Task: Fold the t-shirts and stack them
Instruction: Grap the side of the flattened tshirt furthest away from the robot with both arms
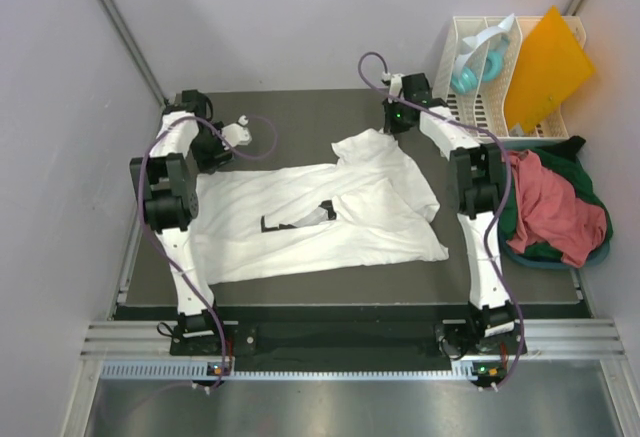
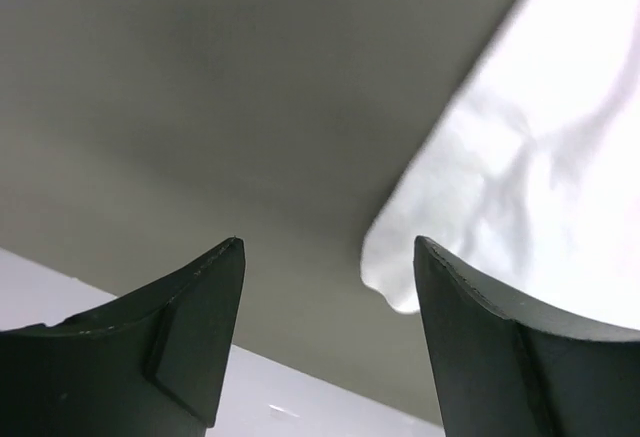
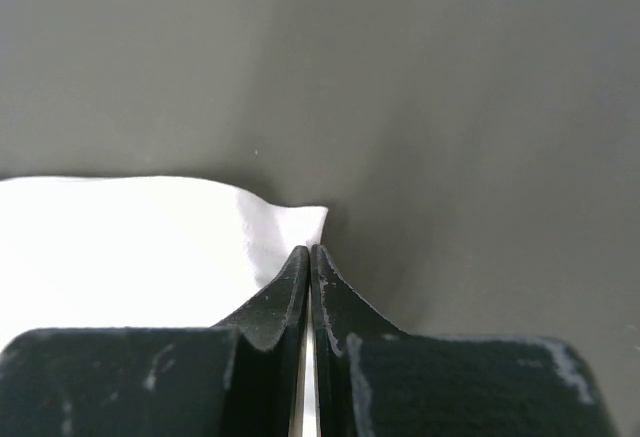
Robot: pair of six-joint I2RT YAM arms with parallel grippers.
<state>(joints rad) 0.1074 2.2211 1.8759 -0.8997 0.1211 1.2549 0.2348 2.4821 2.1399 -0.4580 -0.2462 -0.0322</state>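
A large white t-shirt (image 1: 320,219) lies spread and partly folded over itself on the dark table mat (image 1: 300,117). My right gripper (image 3: 310,249) is shut on the shirt's far corner (image 3: 285,219), with a thin strip of white cloth pinched between the fingers; from above this gripper (image 1: 388,129) sits at the shirt's top edge. My left gripper (image 2: 325,242) stands open just above the mat, and an edge of the white t-shirt (image 2: 400,282) lies loose near its right finger (image 2: 470,317). In the top view the left gripper (image 1: 213,152) hovers at the shirt's far left edge.
A salmon-red t-shirt (image 1: 550,207) is heaped on a dark green one (image 1: 592,229) at the table's right edge. Behind them stands a white slatted rack (image 1: 470,102) holding an orange sheet (image 1: 545,67) and a teal object (image 1: 467,77). Grey walls enclose the table.
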